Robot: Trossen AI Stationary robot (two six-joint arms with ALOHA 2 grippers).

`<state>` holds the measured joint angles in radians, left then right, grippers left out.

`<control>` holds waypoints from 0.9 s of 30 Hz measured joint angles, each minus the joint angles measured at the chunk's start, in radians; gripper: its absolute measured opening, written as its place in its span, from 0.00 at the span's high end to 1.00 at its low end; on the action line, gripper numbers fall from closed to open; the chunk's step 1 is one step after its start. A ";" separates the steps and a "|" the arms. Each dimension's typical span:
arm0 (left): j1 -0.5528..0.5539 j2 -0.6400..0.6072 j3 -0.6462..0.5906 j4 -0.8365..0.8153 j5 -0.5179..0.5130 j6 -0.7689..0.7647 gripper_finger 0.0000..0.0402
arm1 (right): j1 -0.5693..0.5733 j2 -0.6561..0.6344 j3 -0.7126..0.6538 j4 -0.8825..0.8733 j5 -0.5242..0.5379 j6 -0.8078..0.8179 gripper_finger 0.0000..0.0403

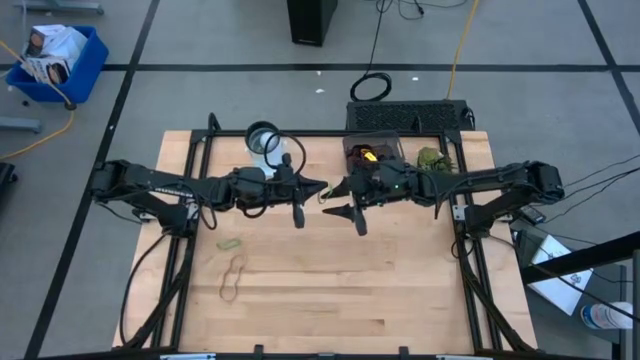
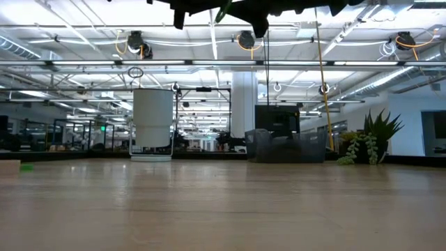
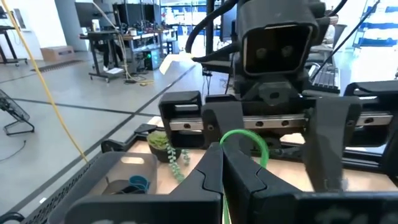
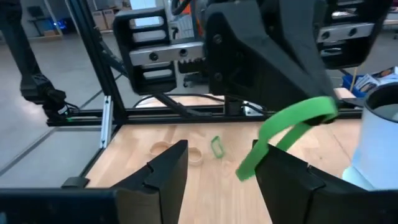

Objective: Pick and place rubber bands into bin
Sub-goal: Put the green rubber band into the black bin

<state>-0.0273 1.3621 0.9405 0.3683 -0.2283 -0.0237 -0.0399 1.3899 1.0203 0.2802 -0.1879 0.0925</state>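
Note:
High above the table's middle, my left gripper [image 1: 318, 188] [image 3: 221, 155] is shut on a green rubber band [image 3: 247, 144] [image 4: 291, 127]. Facing it from the right, my right gripper [image 1: 350, 200] [image 4: 217, 162] is open, its fingers standing on either side of the band's free loop. Two more rubber bands [image 1: 233, 268] lie flat on the wood at the near left. The smoky-grey bin [image 1: 374, 155] [image 3: 124, 177] stands at the far edge with an orange band inside. My left gripper pinches one end of the green band [image 3: 225, 144] between its two fingers. The fingers are level and point toward the table's right. The rest of the loop [image 4: 273, 134] sticks out past the fingertips and droops, lifted clear of the table. Whether my right gripper's finger [image 4: 280, 174] touches the band's drooping end, I cannot tell.
A white round cup [image 1: 263, 140] [image 2: 152, 124] stands at the far left of centre. A small green plant [image 1: 432, 158] [image 2: 366, 143] sits right of the bin. Black frame rails [image 1: 190, 190] run along the table's left and right sides.

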 joint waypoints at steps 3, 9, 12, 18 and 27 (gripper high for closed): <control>0.000 0.000 0.000 0.000 0.000 0.004 0.99 | 0.003 -0.001 0.000 -0.001 -0.001 0.005 0.59; 0.000 0.000 0.000 0.000 0.000 0.003 0.99 | 0.003 -0.002 0.000 -0.004 0.000 0.012 0.73; 0.000 0.000 0.000 0.000 0.000 0.003 0.99 | 0.003 -0.002 0.000 -0.009 0.000 0.012 0.82; 0.000 0.000 0.000 0.001 0.000 0.001 0.93 | 0.003 -0.002 0.000 -0.009 0.000 -0.001 0.98; 0.000 0.000 0.000 0.002 0.000 0.000 0.85 | 0.003 -0.002 0.000 -0.017 0.000 0.003 0.99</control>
<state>-0.0273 1.3621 0.9405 0.3698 -0.2283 -0.0235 -0.0372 1.3884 1.0203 0.2630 -0.1879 0.0957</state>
